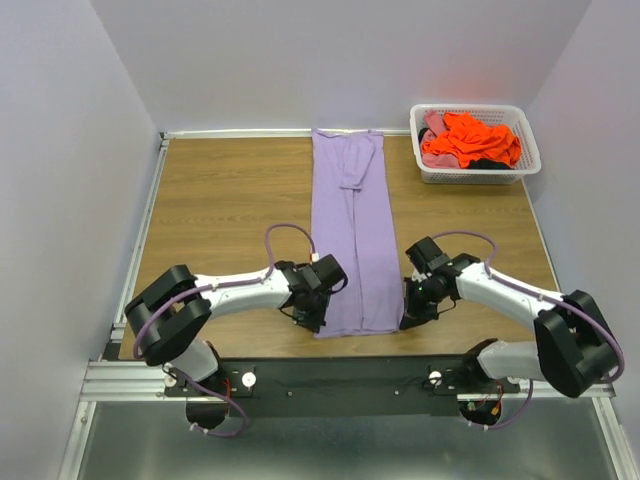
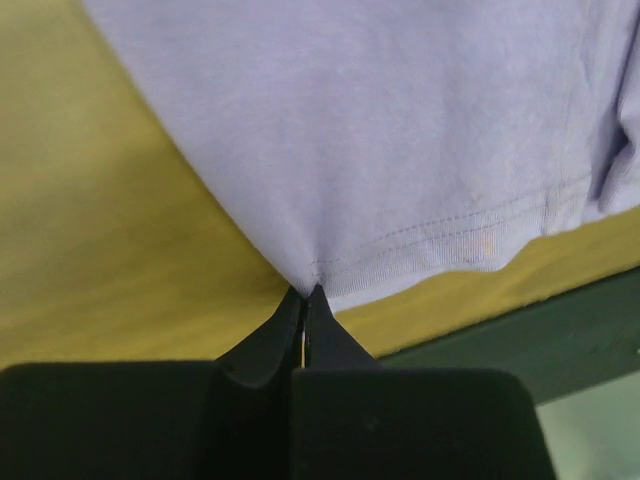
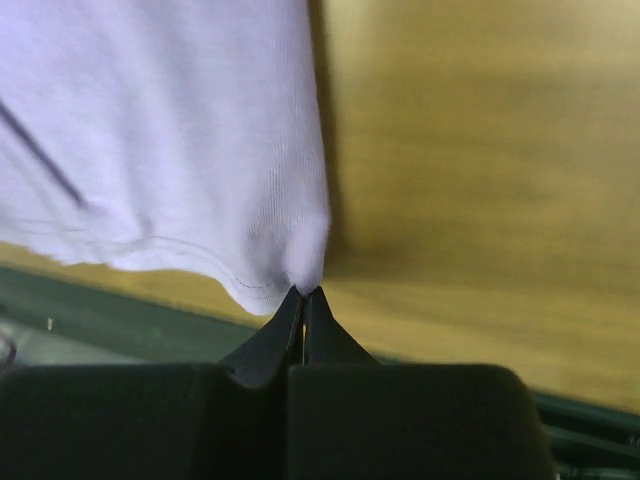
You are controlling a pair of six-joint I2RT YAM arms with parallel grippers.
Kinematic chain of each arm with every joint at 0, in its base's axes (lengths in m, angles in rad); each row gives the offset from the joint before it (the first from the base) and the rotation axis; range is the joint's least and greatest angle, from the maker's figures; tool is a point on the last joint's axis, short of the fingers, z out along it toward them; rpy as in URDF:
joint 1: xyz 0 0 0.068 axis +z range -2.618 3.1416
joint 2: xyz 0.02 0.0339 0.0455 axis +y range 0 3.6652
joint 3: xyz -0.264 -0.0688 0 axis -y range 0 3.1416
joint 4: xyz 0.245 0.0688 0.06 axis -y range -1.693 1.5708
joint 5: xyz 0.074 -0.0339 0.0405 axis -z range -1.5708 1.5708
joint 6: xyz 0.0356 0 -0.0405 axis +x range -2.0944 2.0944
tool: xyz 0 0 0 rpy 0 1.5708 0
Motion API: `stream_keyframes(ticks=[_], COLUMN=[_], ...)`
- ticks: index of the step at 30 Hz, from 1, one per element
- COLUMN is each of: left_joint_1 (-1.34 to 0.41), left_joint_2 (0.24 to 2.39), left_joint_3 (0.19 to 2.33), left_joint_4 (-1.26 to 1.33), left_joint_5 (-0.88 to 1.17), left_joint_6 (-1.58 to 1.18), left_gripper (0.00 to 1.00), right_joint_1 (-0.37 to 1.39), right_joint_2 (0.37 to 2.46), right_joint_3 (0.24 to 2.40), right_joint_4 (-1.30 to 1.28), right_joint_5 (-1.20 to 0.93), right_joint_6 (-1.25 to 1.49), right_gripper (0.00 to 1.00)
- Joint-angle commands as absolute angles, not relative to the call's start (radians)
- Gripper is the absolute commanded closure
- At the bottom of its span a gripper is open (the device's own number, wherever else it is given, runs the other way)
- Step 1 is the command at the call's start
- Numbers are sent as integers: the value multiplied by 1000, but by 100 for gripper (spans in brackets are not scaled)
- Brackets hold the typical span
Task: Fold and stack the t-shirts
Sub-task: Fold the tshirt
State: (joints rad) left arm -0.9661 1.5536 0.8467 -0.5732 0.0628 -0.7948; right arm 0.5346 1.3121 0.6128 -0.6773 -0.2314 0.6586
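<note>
A lavender t-shirt [image 1: 352, 230] lies folded into a long narrow strip down the middle of the table, its hem at the near edge. My left gripper [image 1: 313, 318] is shut on the hem's near left corner [image 2: 318, 268]. The right gripper [image 1: 408, 316] is shut on the near right corner [image 3: 305, 268]. Both wrist views show the fingertips pinching the fabric. An orange t-shirt [image 1: 470, 138] and a pink one [image 1: 434, 122] lie bunched in the basket.
A white lattice basket [image 1: 476, 173] stands at the table's far right corner. Bare wooden table [image 1: 220, 200] lies on both sides of the shirt. The black and metal rail [image 1: 340, 375] runs along the near edge.
</note>
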Motion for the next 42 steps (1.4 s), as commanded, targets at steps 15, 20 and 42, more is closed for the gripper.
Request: stream_keyframes(ticks=[15, 20, 42], left_joint_1=[-826, -700, -477], left_joint_2=[1422, 1547, 1836], left_joint_3=[883, 1046, 1351], left_joint_4=[-666, -618, -480], left_joint_5=[84, 17, -120], left_joint_6=[-709, -598, -422], left_gripper=[100, 100, 100], right_joint_1=[522, 482, 384], right_joint_2=[1351, 1462, 1778], right_joint_3=[949, 1066, 1341], right_joint_4=[-919, -842, -604], right_joint_5=[-17, 82, 204], right_joint_6=[580, 517, 370], right_gripper=[100, 100, 100])
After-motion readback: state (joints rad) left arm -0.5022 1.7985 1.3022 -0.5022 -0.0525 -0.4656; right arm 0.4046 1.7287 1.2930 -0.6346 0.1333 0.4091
